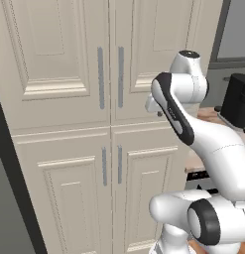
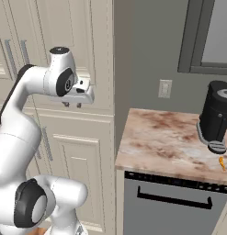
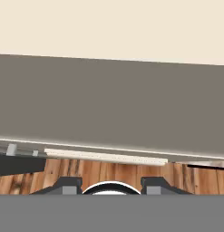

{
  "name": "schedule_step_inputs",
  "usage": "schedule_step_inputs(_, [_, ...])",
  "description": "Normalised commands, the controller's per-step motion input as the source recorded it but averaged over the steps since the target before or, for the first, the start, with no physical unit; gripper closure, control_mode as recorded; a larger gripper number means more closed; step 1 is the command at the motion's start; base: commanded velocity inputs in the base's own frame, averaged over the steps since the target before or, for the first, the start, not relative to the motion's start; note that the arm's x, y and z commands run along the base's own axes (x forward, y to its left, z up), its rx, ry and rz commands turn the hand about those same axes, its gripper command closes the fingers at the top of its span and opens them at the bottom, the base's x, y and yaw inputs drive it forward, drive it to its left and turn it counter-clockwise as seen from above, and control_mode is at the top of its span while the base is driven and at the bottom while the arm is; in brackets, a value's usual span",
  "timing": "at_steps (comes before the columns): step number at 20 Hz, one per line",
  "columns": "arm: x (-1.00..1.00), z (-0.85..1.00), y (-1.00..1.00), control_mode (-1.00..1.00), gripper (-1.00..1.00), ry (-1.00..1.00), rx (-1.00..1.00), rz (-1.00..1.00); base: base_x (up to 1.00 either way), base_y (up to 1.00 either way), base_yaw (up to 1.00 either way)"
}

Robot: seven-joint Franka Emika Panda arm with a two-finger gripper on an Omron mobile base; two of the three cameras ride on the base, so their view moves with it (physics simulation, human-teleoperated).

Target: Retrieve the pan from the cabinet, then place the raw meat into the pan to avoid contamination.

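Note:
The tall cream cabinet [image 1: 59, 99] stands with its upper and lower double doors shut, so the pan is hidden. My gripper [image 2: 71, 105] hangs in front of the upper right door, close to the cabinet's right edge, with its fingers pointing down. The fingertips [image 3: 68, 183] stand apart with nothing between them, so it is open. The raw meat [image 2: 221, 163], a tiny orange piece, lies on the marbled counter [image 2: 165, 137] at the far right, well away from the gripper.
Grey bar handles [image 1: 100, 78] run down the middle of the cabinet doors. A black appliance [image 2: 216, 117] stands on the counter just behind the meat. A dark grey dishwasher front [image 2: 172, 202] sits under the counter. Wood floor [image 3: 109, 170] lies below the hand.

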Motion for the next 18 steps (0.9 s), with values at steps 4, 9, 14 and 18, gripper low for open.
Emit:
schedule_step_inputs(4, [-0.18,0.00,0.00,-1.00,-1.00,0.00,0.00,0.00,0.00,0.00,0.00])
schedule_step_inputs(9, [-0.44,0.00,0.11,-1.00,-1.00,-0.09,-0.01,0.03,0.00,0.00,0.00])
schedule_step_inputs(14, [-0.46,0.02,0.18,-1.00,-1.00,-0.20,-0.03,0.01,0.00,0.00,0.00])
schedule_step_inputs(18, [-0.27,0.12,0.30,-1.00,-1.00,-0.23,-0.05,0.00,0.00,0.00,0.00])
